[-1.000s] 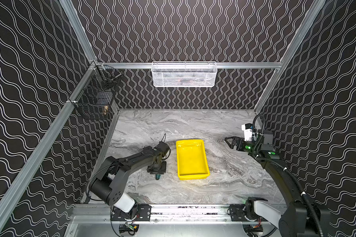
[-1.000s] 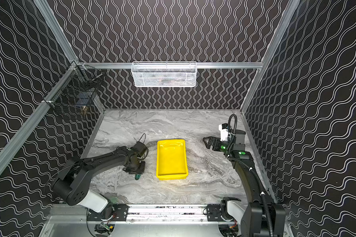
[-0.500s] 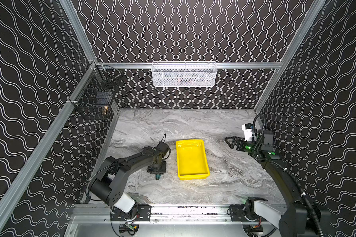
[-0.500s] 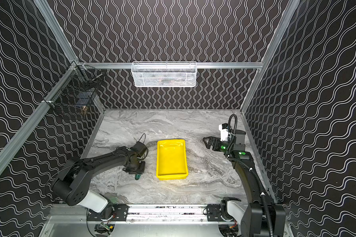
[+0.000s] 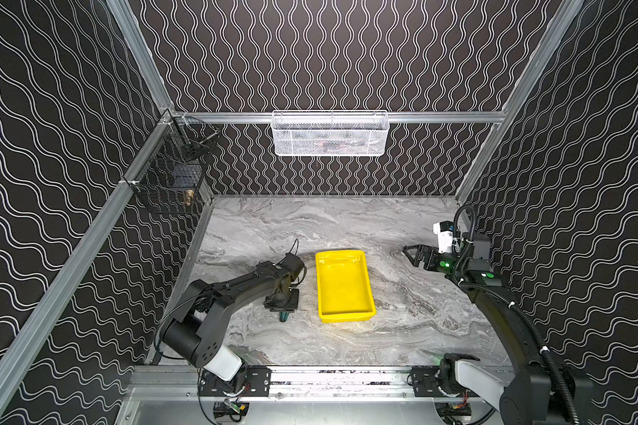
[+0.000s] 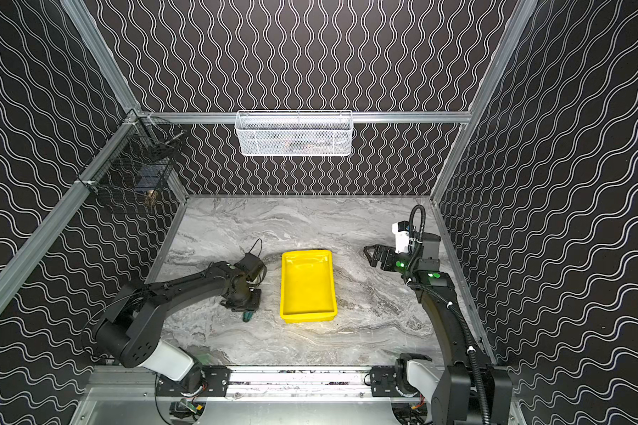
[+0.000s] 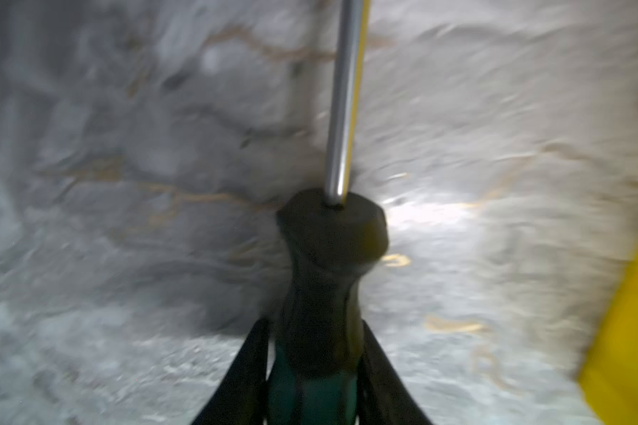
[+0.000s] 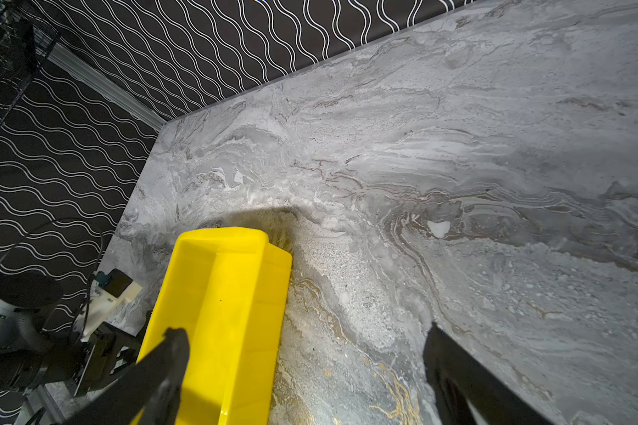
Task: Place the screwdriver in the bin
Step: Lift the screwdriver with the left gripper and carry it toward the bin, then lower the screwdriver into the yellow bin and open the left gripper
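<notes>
A slim screwdriver with a green-and-black handle and a thin metal shaft [image 7: 326, 257] is clamped between the left arm's fingers [image 7: 245, 375], which close on the green part of the handle. The black collar and the shaft reach out beyond the fingertips. In both top views this grip sits low over the grey marble-patterned desk [image 5: 402, 228], just left of the shallow rectangular bright yellow plastic bin [image 5: 347, 254]. Only the green handle end shows there, at the near side of the wrist. The left wrist view is blurred, and whether the screwdriver touches the desk cannot be told from it. A strip of the yellow bin shows at the edge of that view, apart from the shaft.

The bin stands on the desk near the middle, its long sides running near to far, with nothing in it.

The right arm's fingers [image 8: 159, 368] are spread wide apart and hold nothing. They hang above the desk to the right of the bin and point left towards it.

A white wire mesh basket [image 5: 330, 134] hangs on the far wall, and a black wire cage [image 5: 170, 180] hangs in the far left corner.
</notes>
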Controlling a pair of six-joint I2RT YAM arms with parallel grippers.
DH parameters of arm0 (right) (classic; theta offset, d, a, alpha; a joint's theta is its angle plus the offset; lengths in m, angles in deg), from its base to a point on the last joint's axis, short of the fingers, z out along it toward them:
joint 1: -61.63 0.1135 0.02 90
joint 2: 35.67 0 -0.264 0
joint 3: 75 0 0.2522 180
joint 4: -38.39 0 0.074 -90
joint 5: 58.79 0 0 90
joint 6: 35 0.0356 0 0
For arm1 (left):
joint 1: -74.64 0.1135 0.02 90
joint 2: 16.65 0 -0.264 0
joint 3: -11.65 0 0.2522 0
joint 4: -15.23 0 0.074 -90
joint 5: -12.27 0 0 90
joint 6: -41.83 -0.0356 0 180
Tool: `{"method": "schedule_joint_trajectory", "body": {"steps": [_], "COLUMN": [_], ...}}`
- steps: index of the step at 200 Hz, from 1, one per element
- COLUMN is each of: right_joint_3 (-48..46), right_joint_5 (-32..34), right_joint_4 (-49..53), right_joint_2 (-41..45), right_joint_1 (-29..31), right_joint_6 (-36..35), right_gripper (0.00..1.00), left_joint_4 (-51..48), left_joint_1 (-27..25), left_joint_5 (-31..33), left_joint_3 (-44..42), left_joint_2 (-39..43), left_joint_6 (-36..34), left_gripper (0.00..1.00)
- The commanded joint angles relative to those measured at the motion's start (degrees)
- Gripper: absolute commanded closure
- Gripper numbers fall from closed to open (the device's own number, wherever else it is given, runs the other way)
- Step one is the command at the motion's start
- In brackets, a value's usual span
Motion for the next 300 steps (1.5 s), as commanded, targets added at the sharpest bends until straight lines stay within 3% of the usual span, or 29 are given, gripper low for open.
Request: {"method": "schedule_joint_trajectory", "body": {"steps": [1,184,300], "right_joint_3": [0.03,0.37,0.92], "right_joint_5": [-0.46,-0.85,-2.18], "right_joint_4": [-1.06,-1.19,-2.50], "right_joint_2": [0.12,0.22,-0.99], "right_joint_1": [-0.01,-0.01,-0.01], "right_joint_6": [-0.75,-0.58,0.11], "right_gripper": [0.01,0.01,0.01], "left_joint_4": [1.73,-7.89,-12.45], "left_joint_1": [0.00,0.00,-1.79], "left_joint_5": [-0.61,1.74,1.85], "left_joint_3": [1.03,6.49,15.13], "left_joint_2": [1.54,8.66,11.10], "left_joint_6": [-1.04,-1.90,-1.16], "left_gripper": [1.00,1.00,1.00]}}
